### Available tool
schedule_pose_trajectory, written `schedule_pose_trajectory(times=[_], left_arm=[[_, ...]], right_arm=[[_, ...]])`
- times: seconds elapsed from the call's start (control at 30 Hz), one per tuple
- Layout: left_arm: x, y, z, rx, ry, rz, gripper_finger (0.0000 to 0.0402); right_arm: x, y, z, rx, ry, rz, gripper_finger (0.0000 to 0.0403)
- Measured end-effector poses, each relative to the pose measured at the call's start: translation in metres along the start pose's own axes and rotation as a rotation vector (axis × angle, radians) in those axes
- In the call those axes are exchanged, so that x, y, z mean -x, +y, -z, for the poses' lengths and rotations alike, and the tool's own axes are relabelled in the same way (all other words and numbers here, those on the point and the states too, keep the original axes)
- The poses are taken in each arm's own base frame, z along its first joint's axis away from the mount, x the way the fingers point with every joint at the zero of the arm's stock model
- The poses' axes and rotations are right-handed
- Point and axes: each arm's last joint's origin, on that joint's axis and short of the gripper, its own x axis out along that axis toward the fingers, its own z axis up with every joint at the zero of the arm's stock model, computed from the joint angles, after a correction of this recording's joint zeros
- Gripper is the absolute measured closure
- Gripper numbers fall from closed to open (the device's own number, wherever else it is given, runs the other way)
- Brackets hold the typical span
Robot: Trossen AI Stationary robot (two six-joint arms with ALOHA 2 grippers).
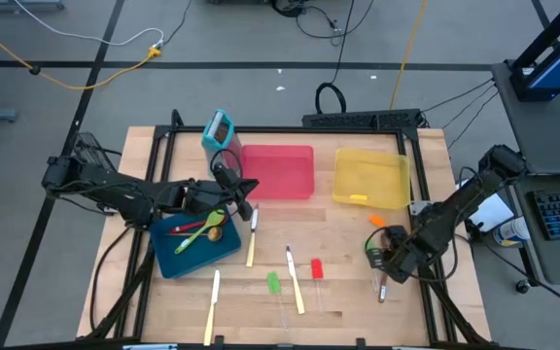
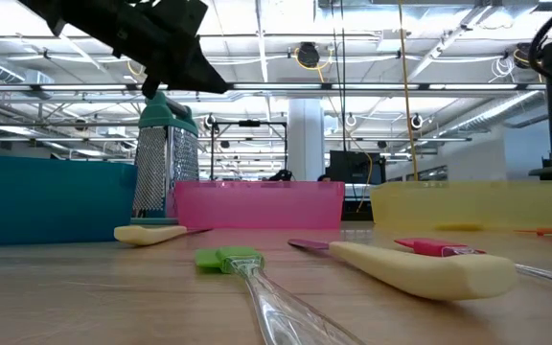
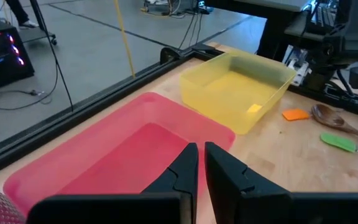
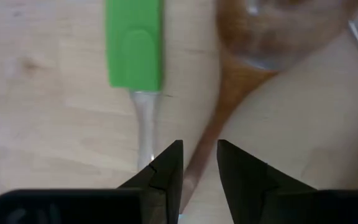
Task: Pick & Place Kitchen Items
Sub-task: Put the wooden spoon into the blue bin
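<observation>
Taking the flat red plastic tray as the landmark: just to its left lies the flat blue plastic tray, already holding a red spoon, a green spoon and a wooden one. The left gripper hovers at the red tray's left edge, its fingers pressed together on nothing, pointing across the tray in its wrist view.

In front of the red tray, on the bare wooden table, lie cream-handled knives, a short green spatula with a clear handle and a short red one.

To the right of the red tray sits the flat yellow plastic tray, and beyond that tray's front corner the right gripper works low over the table. Its wrist view shows the fingers part-way apart, narrowly straddling the handle of a wooden spoon; a second green clear-handled spatula lies just beside it. Nothing is gripped yet, as far as I can tell.

To do this pick well, I judge the gripper should centre on the wooden handle alone, keep the left finger clear of the neighbouring clear handle, settle to the table, then close firmly before lifting, since the slim handle could roll or twist out.
</observation>
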Motion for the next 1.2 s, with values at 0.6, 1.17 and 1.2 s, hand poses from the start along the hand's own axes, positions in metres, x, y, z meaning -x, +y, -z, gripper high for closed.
schedule_pose_trajectory(times=[0.6, 1.17, 1.2], left_arm=[[0.0, -0.001, 0.0, 0.003, 0.012, 0.035, 0.0371], [0.0, -0.001, 0.001, 0.002, 0.013, 0.035, 0.0371], [0.0, -0.001, 0.001, 0.002, 0.013, 0.035, 0.0371]], right_arm=[[-0.032, -0.017, -0.016, -0.055, -0.059, 0.01, 0.0312], [-0.051, -0.039, -0.036, -0.061, -0.142, 0.09, 0.0351], [-0.051, -0.039, -0.036, -0.061, -0.143, 0.09, 0.0362]])
